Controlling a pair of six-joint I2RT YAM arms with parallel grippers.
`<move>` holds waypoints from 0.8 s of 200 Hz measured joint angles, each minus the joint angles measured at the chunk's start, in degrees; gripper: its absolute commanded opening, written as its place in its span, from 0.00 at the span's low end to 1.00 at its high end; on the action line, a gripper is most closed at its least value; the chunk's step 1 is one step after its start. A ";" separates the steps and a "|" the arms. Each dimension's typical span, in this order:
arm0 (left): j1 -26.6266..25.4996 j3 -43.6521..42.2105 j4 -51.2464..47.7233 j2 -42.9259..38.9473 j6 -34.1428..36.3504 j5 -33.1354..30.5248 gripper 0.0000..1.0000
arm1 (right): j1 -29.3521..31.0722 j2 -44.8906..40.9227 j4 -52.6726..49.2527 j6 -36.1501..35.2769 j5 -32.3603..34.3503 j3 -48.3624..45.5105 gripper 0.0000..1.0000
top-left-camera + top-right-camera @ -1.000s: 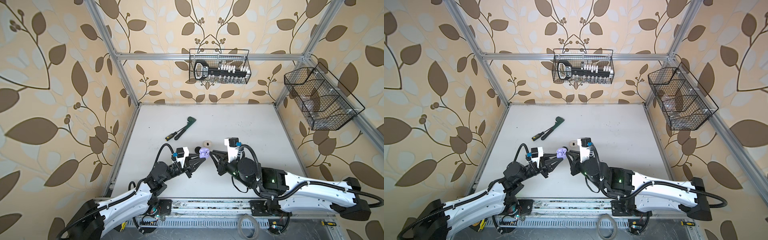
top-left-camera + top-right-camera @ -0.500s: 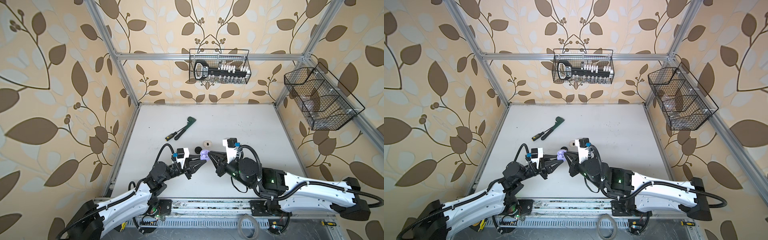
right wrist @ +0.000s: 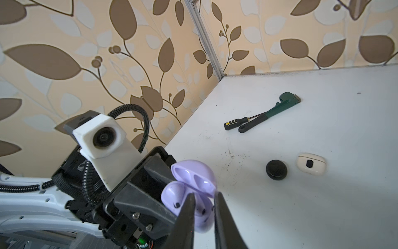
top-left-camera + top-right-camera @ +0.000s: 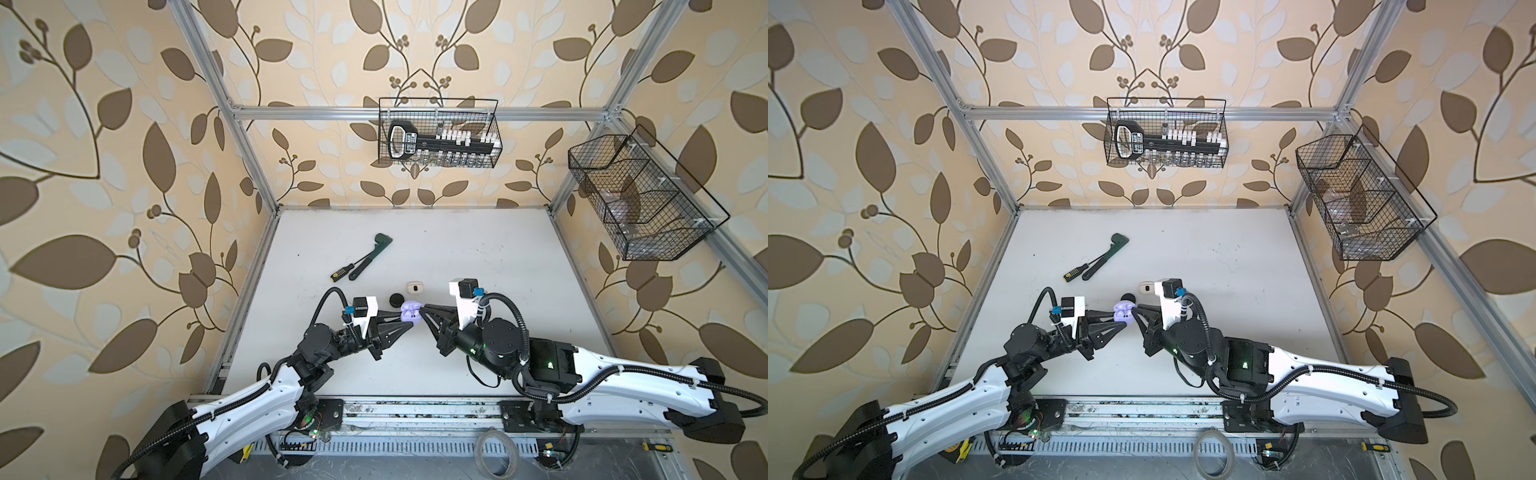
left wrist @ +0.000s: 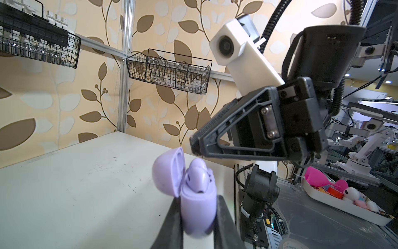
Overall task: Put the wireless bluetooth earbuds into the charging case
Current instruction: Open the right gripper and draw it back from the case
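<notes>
The left hand (image 5: 197,199) is clamping the open lavender charging case (image 5: 193,220) over the bench (image 5: 64,183), lavender earbuds (image 5: 199,174) sitting inside; the right hand (image 3: 204,195) is hovering beside the lid, slightly parted, empty. Light, slick plastic, probably best gripped across its lower body

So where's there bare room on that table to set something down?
Bare: the table behind the wrench and cream case, up to the back wall. Crowded: near middle, where left hand and right hand meet at the purple case by the black case.
</notes>
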 measured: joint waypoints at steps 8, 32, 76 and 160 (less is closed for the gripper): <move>0.00 0.00 0.00 0.00 0.02 0.37 0.00 | -0.02 -1.25 -0.81 -0.22 0.68 -0.07 0.25; 0.00 0.46 -0.28 0.00 0.22 3.17 0.00 | -0.98 -4.79 -2.16 -0.20 2.34 -0.52 0.26; 0.00 2.03 -1.14 0.04 0.85 7.89 0.00 | -9.90 -3.23 -0.74 1.70 -3.80 -5.22 0.22; 0.00 2.54 -1.03 1.95 1.07 12.00 0.00 | -6.78 -1.05 7.21 -1.46 -12.87 -6.23 0.25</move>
